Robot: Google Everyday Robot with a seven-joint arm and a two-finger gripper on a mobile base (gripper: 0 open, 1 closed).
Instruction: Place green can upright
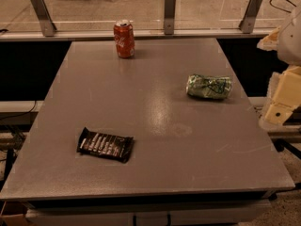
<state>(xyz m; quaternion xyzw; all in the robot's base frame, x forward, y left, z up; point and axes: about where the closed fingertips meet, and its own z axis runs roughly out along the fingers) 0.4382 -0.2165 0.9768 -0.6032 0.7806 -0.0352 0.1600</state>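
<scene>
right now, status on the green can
Gripper beyond right table edge. Green can on its side nearby. Red cola can, snack bar well away.

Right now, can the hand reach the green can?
Probably yes. The hand hangs past the table on the right, beside the green can lying on its side; nothing stands between them. The red can and black wrapper are well away.

Gripper cut off, right edge
</scene>
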